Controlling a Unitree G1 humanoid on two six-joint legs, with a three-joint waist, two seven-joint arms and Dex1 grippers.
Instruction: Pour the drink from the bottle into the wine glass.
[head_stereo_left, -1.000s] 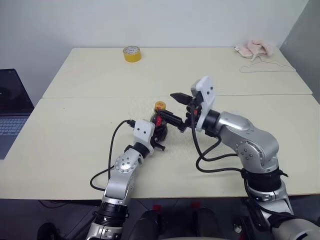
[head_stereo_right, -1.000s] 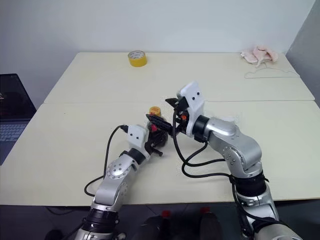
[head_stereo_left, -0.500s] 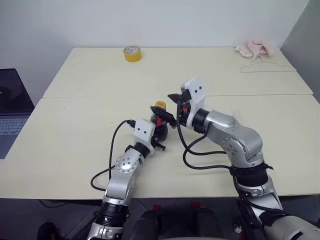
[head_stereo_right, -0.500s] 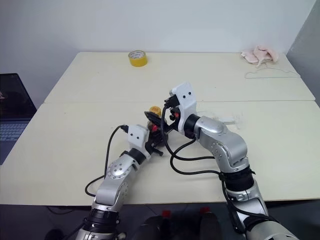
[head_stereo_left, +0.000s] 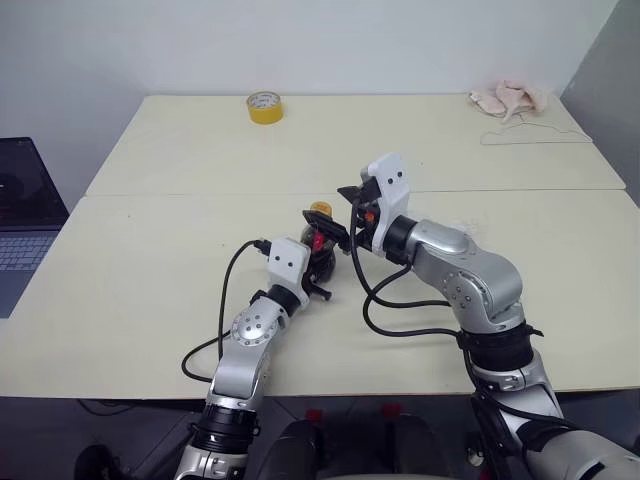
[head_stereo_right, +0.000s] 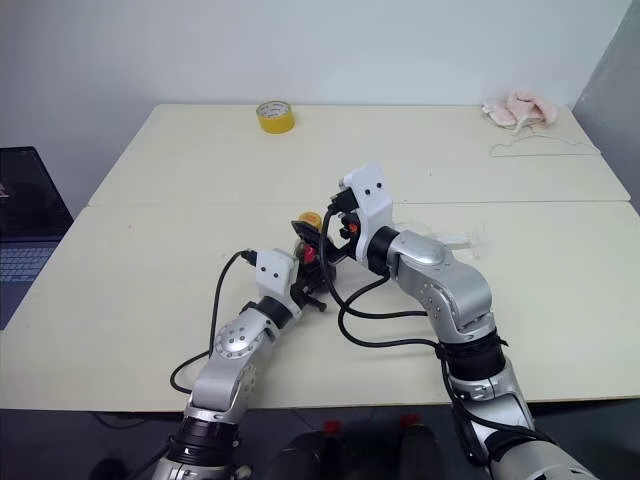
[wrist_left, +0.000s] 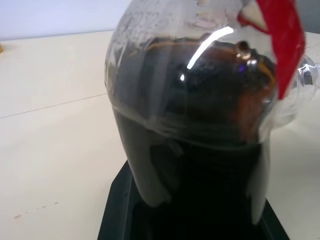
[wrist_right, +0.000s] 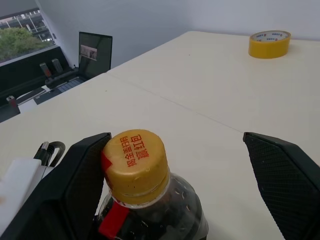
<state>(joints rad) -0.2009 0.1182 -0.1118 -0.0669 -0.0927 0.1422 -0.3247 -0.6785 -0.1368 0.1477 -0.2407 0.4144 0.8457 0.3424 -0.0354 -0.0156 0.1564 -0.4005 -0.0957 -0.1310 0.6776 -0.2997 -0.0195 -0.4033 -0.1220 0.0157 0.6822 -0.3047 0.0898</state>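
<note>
A yellow tape roll (head_stereo_left: 264, 106), a pink cloth (head_stereo_left: 510, 97) and a wire hanger (head_stereo_left: 535, 134) lie on the far table (head_stereo_left: 450, 140); a laptop (head_stereo_left: 22, 222) sits left.

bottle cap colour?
Orange-yellow, with red print on top; the bottle cap shows best in the right wrist view.

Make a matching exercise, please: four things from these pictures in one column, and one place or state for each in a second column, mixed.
Things:
1. bottle
2. right hand
3. tape roll
4. pink cloth

Places or states:
a. far right corner of the table
b. open, fingers on both sides of the cap
c. far side of the table, left of centre
d. gripped by the left hand

Pairs: 1-d, 2-b, 3-c, 4-a
</note>
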